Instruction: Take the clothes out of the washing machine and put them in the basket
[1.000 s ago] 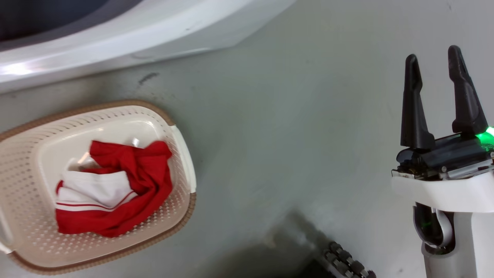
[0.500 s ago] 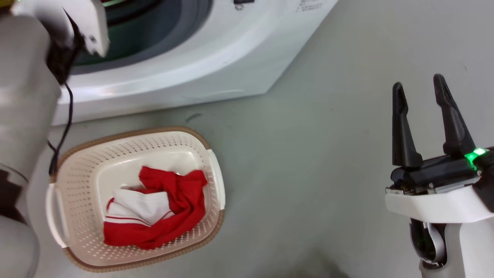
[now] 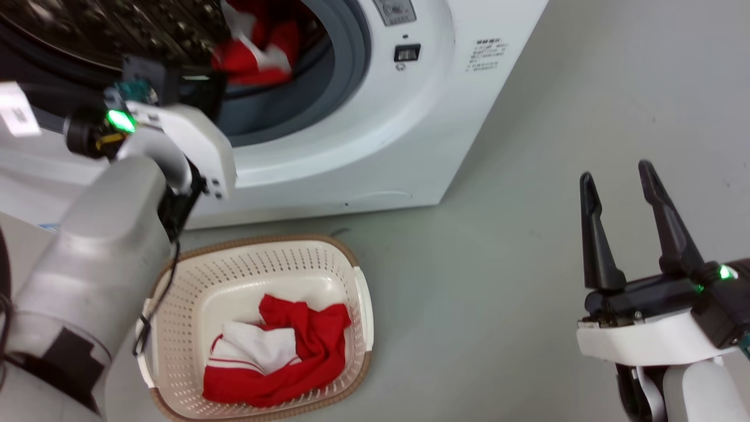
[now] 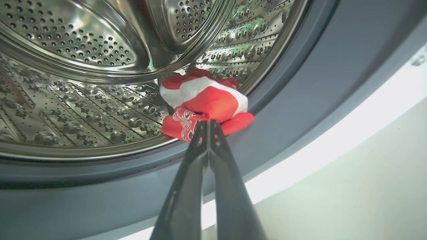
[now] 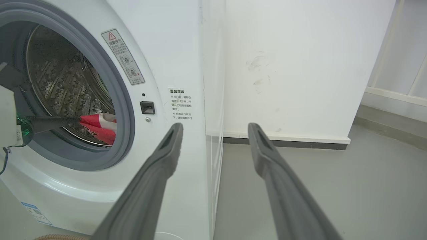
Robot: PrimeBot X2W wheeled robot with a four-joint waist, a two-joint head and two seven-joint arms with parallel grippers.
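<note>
The task looks about half done. 1 red-and-white garment lies crumpled in the basket, which stands on the floor just in front of the washing machine.

A 2nd garment is bunched at the lip of the steel drum, its near edge spilling toward the grey door seal. The left gripper reaches into the porthole with its 2 fingers clenched together, and their tips seem to pinch a fold at that near edge. The right gripper hangs well to the right over the floor, fingers spread and holding nothing.

What is left is to draw this garment out over the seal, carry it down to the basket and let go. No other clothing shows in the visible part of the drum, so it may be the last piece.
</note>
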